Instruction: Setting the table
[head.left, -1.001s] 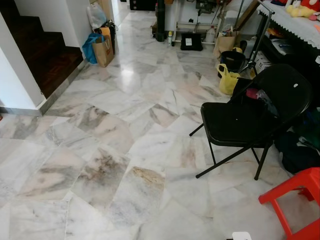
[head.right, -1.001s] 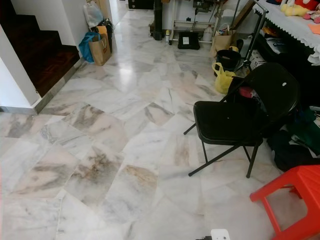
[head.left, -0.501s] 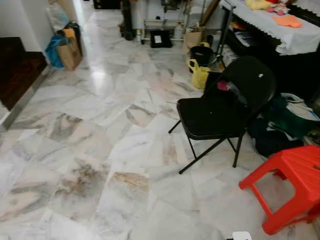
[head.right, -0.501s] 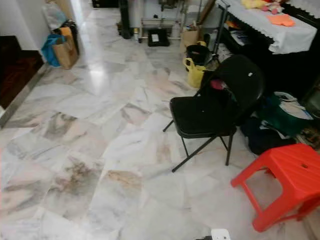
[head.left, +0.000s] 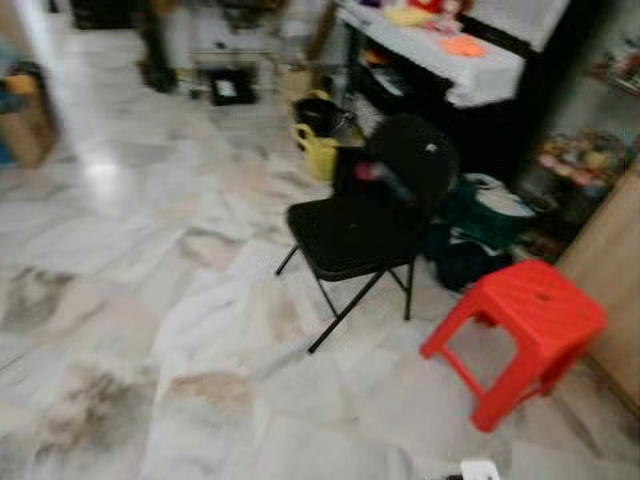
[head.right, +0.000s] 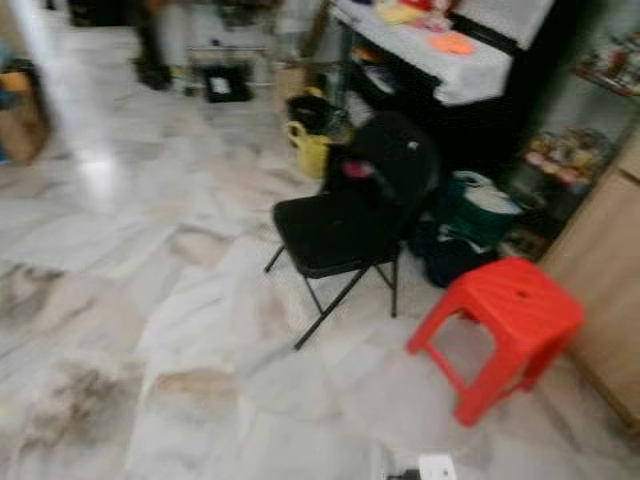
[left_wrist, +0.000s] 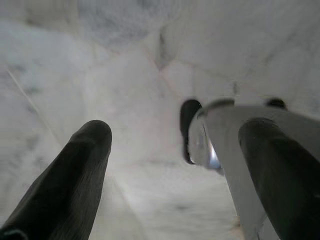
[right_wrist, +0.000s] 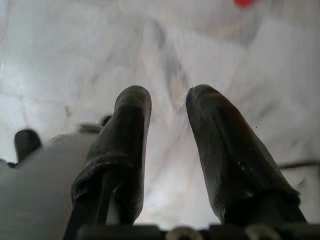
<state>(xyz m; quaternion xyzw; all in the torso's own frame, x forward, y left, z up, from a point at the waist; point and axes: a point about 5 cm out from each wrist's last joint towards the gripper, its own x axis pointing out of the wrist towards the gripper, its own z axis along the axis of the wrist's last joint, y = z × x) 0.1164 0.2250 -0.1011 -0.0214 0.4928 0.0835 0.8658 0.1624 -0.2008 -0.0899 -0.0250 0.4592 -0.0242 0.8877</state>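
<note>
A table (head.left: 440, 62) covered with a white cloth stands at the back right, with an orange item (head.left: 462, 45) and some blurred colourful things on it. Both arms hang low over the marble floor (head.left: 150, 300). In the left wrist view my left gripper (left_wrist: 177, 132) is open, its black fingers (left_wrist: 75, 175) wide apart with floor and part of my own base between them. My right gripper (right_wrist: 168, 95) hangs over the floor too, its fingers (right_wrist: 125, 145) a narrow gap apart and holding nothing. The head views are blurred.
A black folding chair (head.left: 350, 230) stands ahead, a red plastic stool (head.left: 520, 320) to its right. A wooden cabinet (head.left: 610, 270) lines the right edge. Bags (head.left: 490, 210) lie under the table, a yellow bag (head.left: 318, 155) behind the chair. Open marble floor spreads left.
The camera has swung to the right: the stairs have left the picture, the chair and stool have slid leftward, and the cabinet has come in at the right. The picture is now blurred.
</note>
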